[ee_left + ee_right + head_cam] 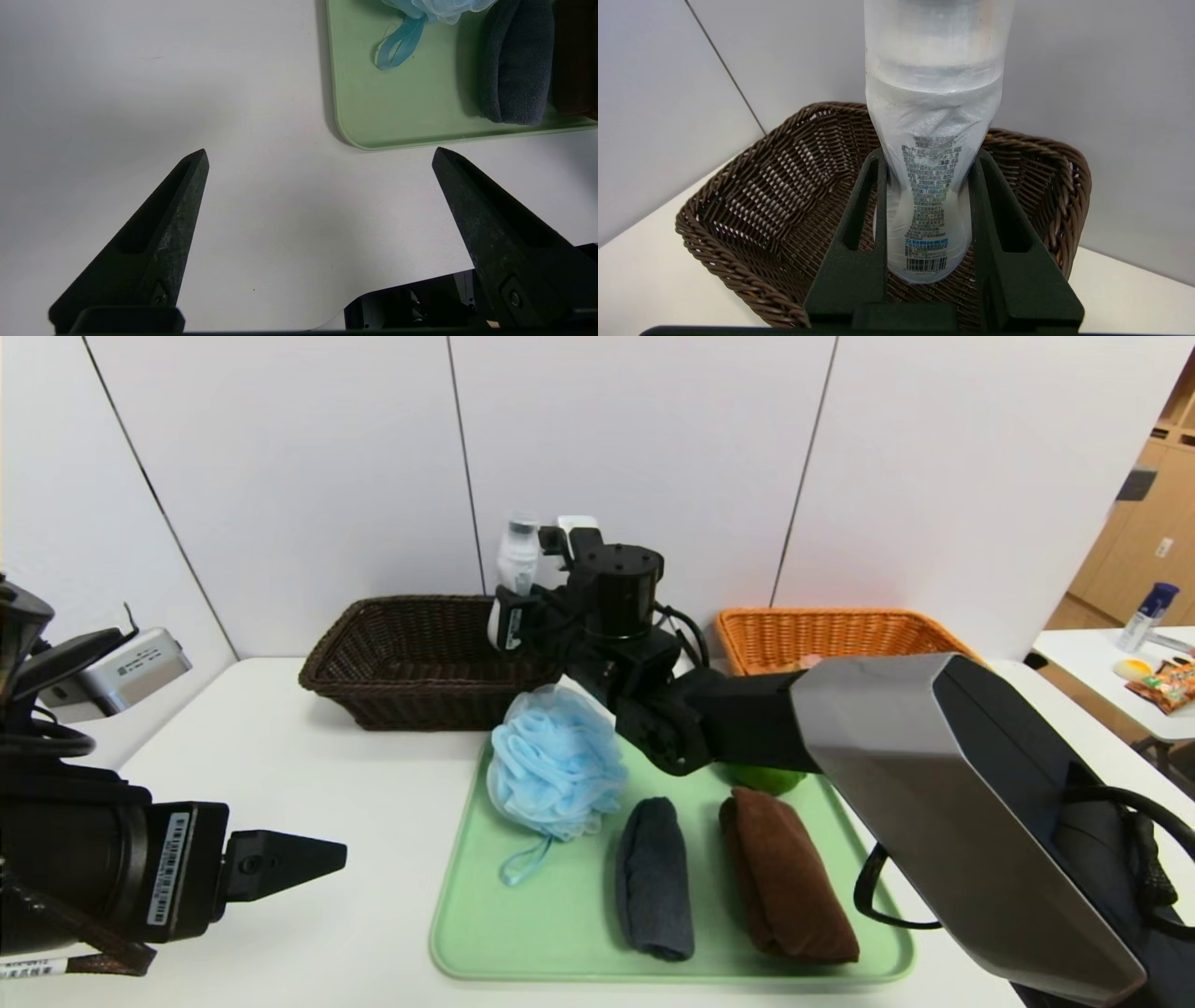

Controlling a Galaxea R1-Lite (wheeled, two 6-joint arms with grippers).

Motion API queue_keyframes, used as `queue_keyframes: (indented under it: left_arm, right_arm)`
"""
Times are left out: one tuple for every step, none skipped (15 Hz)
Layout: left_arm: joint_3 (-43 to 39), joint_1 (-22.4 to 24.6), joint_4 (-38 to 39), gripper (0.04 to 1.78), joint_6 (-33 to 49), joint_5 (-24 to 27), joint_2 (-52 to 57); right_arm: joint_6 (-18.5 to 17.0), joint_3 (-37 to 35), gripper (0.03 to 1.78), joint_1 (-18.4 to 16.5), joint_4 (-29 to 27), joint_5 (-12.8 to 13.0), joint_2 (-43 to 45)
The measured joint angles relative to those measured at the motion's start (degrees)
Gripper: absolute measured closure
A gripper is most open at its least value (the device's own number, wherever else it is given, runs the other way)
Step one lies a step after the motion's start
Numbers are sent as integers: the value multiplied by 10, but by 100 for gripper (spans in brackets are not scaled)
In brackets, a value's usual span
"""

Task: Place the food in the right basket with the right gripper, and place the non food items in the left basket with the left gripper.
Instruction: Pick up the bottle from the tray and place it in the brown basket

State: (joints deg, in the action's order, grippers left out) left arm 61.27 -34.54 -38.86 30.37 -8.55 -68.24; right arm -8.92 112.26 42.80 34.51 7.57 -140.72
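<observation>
Bottle [931, 186] sits tight between the two black fingers [859, 242] of the right hand [927, 158], which is closed on it and holds it up over the dark brown basket [784, 186]. The bottle is see-through, has small print on its side, and stands upright. In the head view the right arm reaches across the tray to the right end of that basket. The orange basket [831, 639] sits at the back right of the table [280, 784], and something pinkish shows just over its near rim. On the green tray [551, 915] lie the blue bath pouf [555, 765], the dark grey rolled towel [653, 877] and the brown rolled towel [784, 877], side by side. A green fruit [766, 777] peeks out from under the right arm, just behind the brown towel. The left hand [320, 156] is wide open and holds nothing. It hangs over the bare table, near the tray's front left corner.
</observation>
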Motion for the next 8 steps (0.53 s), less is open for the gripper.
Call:
queue_keyframes:
  left_arm:
    - [0, 0, 0, 13, 0, 0, -1]
    - [-1, 0, 0, 13, 0, 0, -1]
    - [-1, 0, 0, 13, 0, 1, -1]
    - [-2, 0, 1, 13, 0, 0, -1]
    - [0, 0, 1, 13, 0, 0, -2]
    - [1, 0, 1, 13, -2, 0, -2]
    - [2, 0, 1, 13, -8, 0, -1]
    - [1, 0, 0, 13, -13, 0, -1]
  right_arm:
    - [0, 0, 130, 0, 0, 0, -4]
    - [0, 0, 130, 0, 0, 0, -7]
    - [0, 0, 130, 0, 0, 0, -9]
    - [0, 0, 130, 0, 0, 0, -12]
    - [0, 0, 130, -2, -1, 1, -13]
    - [0, 0, 130, -3, -2, 5, -14]
    - [0, 0, 128, -4, -2, 6, -15]
    - [0, 0, 113, -4, -2, 2, -15]
